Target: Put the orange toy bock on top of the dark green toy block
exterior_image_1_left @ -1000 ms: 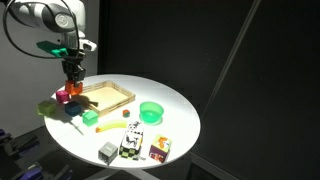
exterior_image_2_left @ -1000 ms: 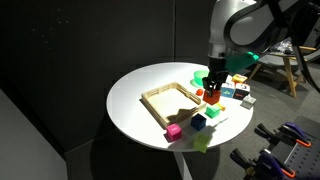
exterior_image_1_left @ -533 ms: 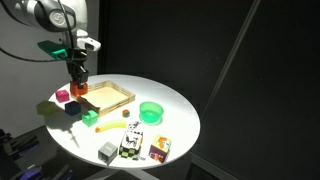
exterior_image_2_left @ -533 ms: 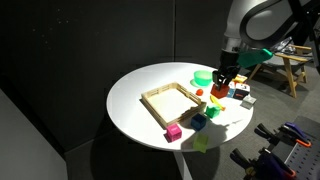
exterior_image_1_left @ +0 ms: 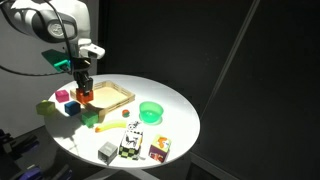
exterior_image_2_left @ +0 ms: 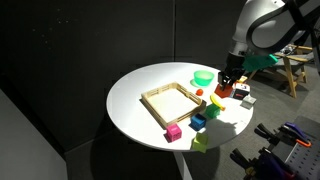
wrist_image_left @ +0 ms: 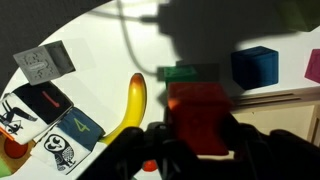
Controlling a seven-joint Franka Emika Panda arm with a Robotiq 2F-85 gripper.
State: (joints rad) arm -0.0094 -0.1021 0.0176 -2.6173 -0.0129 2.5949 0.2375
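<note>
My gripper (wrist_image_left: 198,128) is shut on the orange toy block (wrist_image_left: 198,112), which fills the gap between the dark fingers (wrist_image_left: 243,143). In the wrist view the dark green block (wrist_image_left: 188,72) lies just beyond the orange block, partly covered by it. In both exterior views the gripper (exterior_image_1_left: 83,88) (exterior_image_2_left: 229,82) holds the orange block (exterior_image_1_left: 86,98) (exterior_image_2_left: 221,93) above the white table. The green block (exterior_image_1_left: 90,117) (exterior_image_2_left: 210,112) sits well below it. The two blocks do not touch.
A blue block (wrist_image_left: 256,66) and a magenta block (wrist_image_left: 313,68) sit beside the green one. A wooden tray (exterior_image_1_left: 110,95) lies close by. A banana (wrist_image_left: 133,105), picture blocks (wrist_image_left: 68,128) and a green bowl (exterior_image_1_left: 151,111) are on the round table (exterior_image_1_left: 170,130).
My gripper has carried the orange block sideways, away from the magenta block and towards the green block.
</note>
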